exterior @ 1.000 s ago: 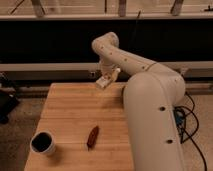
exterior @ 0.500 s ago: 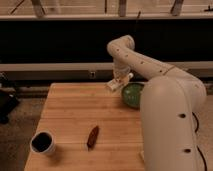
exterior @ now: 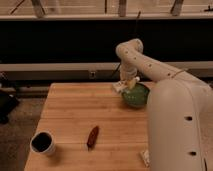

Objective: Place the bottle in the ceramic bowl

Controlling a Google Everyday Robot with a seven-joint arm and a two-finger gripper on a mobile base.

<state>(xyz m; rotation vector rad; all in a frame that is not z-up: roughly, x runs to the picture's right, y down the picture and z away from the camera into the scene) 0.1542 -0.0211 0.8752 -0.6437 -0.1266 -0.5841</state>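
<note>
The green ceramic bowl (exterior: pixel 137 96) sits at the right side of the wooden table (exterior: pixel 80 110), partly hidden by my white arm. My gripper (exterior: pixel 127 82) hangs just above the bowl's left rim, shut on the pale whitish bottle (exterior: pixel 120 86), which sticks out to the left over the rim. The bottle is held above the bowl, not lying in it.
A white mug (exterior: pixel 42 143) stands at the front left. A dark red-brown elongated item (exterior: pixel 93 136) lies at the front middle. My large white arm body (exterior: pixel 175 125) covers the table's right side. A dark wall and rail run behind the table.
My gripper has carried the bottle to the right, from the back middle of the table to the bowl's left rim. The bowl has come into view as the arm swung.
</note>
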